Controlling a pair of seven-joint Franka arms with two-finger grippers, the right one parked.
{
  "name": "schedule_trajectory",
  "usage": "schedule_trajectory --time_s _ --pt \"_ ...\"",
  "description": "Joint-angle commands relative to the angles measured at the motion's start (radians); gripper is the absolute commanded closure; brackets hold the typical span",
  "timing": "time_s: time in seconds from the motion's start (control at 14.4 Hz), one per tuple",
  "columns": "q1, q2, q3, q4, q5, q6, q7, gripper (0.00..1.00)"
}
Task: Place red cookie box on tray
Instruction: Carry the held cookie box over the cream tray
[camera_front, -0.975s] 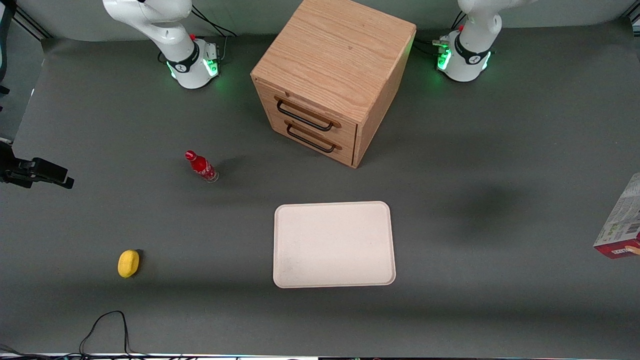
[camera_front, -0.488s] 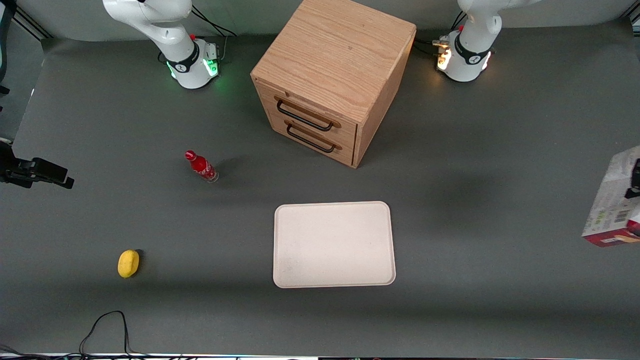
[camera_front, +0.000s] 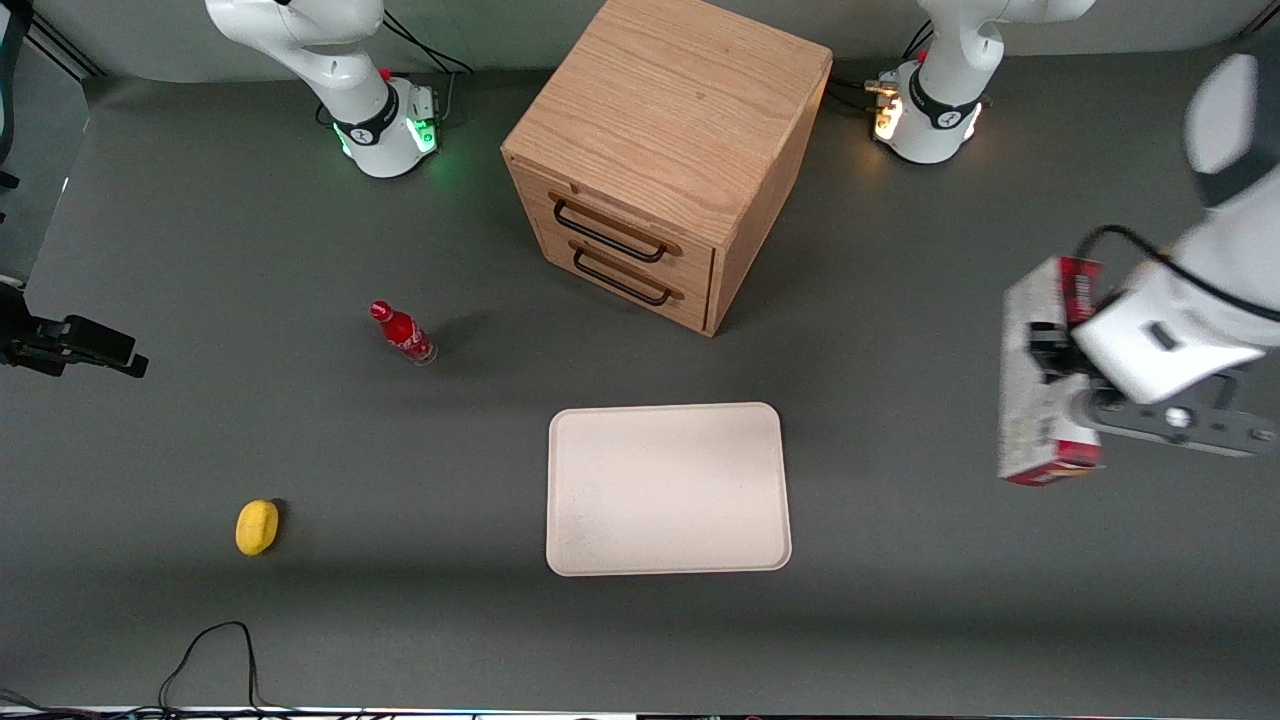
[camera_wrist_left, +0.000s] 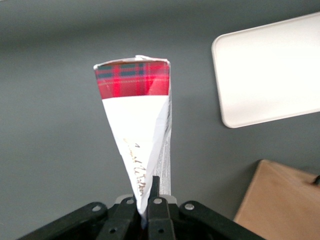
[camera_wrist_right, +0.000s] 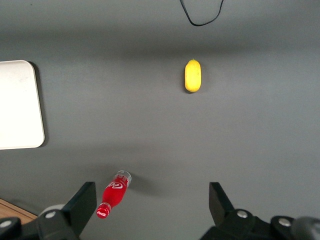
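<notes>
Gripper (camera_wrist_left: 148, 207): fingers closed on the middle of the red cookie box (camera_wrist_left: 140, 135); it hangs above the bench (camera_front: 900, 560) toward the working arm's end.

Red cookie box, front view (camera_front: 1040, 375): held clear of the bench surface, long side running toward and away from the camera, pale printed face showing, red ends. Not touching the tray.

Tray (camera_front: 667, 488): cream-white, lying flat on the bench nearer the front camera than the wooden drawer cabinet (camera_front: 665, 160). Nothing rests on it. Well apart from the box, with bare bench between.

Other items, not part of the task: small red bottle (camera_front: 402, 332) and yellow lemon-like object (camera_front: 257, 526), both toward the parked arm's end; a black cable (camera_front: 210, 650) at the bench edge nearest the camera.

Progress, as judged: pick-up done, since the box is gripped and lifted. Carry under way but incomplete. Remaining: bring the box over the tray, lower it onto the tray surface, open the gripper, withdraw. Roughly half the task is left.
</notes>
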Motion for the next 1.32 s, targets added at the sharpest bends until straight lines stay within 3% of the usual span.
schedule_trajectory --time_s 0.0,0.35,0.77,1.25 --pt "-0.123 0.009 0.02 0.001 -0.001 0.004 -0.25 1.0" --pt "-0.304 0.081 0.02 0.005 -0.004 0.114 -0.528 1.0" --pt "-0.306 0.16 0.014 -0.004 -0.006 0.143 -0.432 1.0" --pt "-0.287 0.277 0.015 -0.171 0.007 0.48 -0.402 1.0"
